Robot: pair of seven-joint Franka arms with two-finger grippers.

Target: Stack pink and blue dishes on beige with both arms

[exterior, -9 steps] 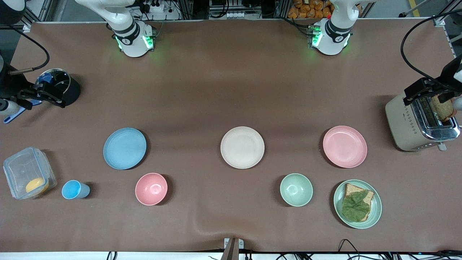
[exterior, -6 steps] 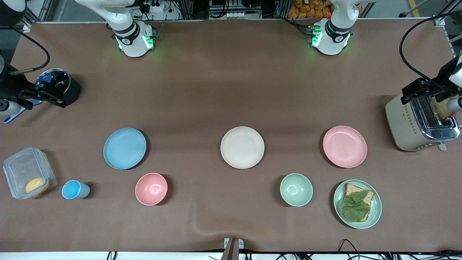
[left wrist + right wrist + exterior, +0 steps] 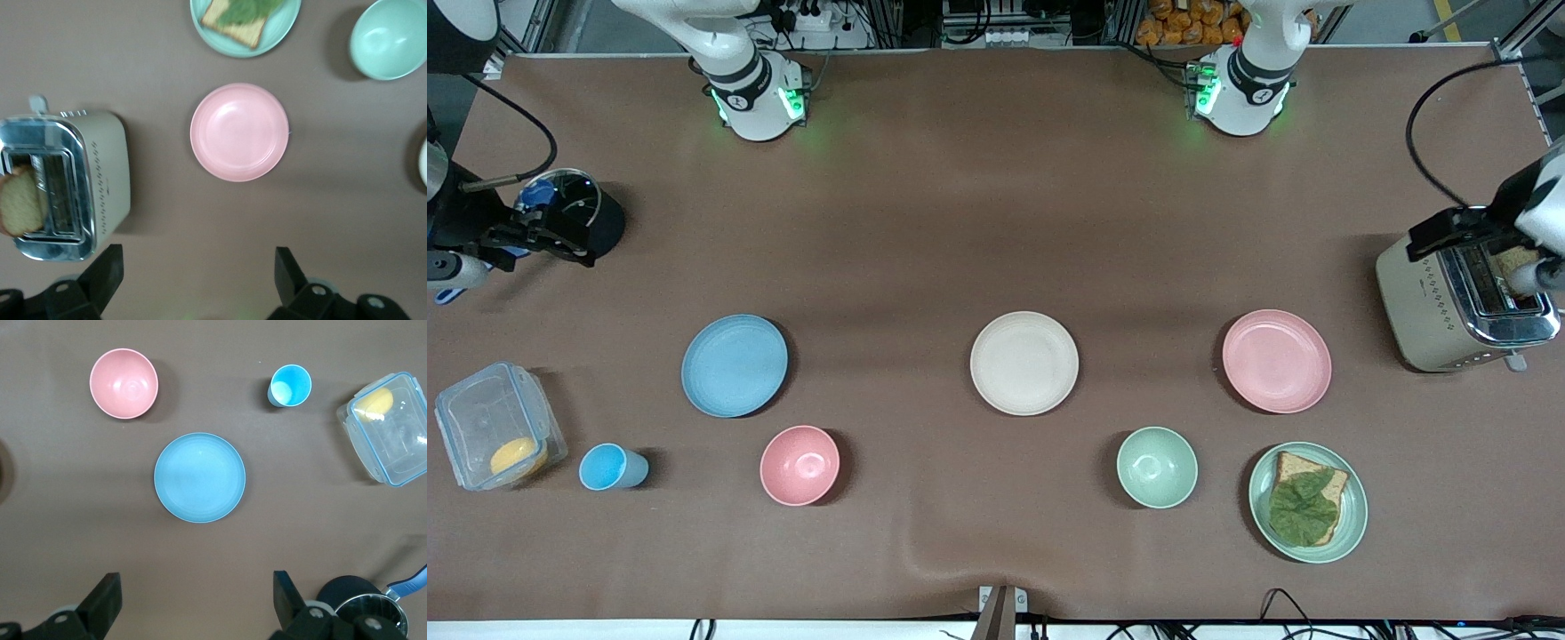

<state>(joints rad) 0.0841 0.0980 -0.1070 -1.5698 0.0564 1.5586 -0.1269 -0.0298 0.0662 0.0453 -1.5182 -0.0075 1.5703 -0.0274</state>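
Observation:
The cream-beige plate point(image 3: 1024, 363) lies mid-table. The light blue plate point(image 3: 735, 365) point(image 3: 199, 477) lies toward the right arm's end, and the pink plate point(image 3: 1276, 361) point(image 3: 239, 131) toward the left arm's end. All three lie flat and apart in one row. My left gripper point(image 3: 1480, 233) point(image 3: 197, 277) hangs open and empty over the toaster at its end of the table. At the other end my right gripper point(image 3: 525, 236) point(image 3: 197, 593) hangs open and empty beside the black pot. Neither gripper touches a plate.
A toaster point(image 3: 1463, 302) holds a bread slice point(image 3: 20, 203). Nearer the camera than the plates stand a pale green plate with bread and a leaf point(image 3: 1307, 502), a green bowl point(image 3: 1157, 467), a pink bowl point(image 3: 799, 465), a blue cup point(image 3: 609, 468) and a clear container point(image 3: 494, 436). A black pot point(image 3: 591, 218) stands by the right gripper.
The left gripper has drifted slightly and the right one has barely moved, each staying at its own end of the table. The plates have not moved.

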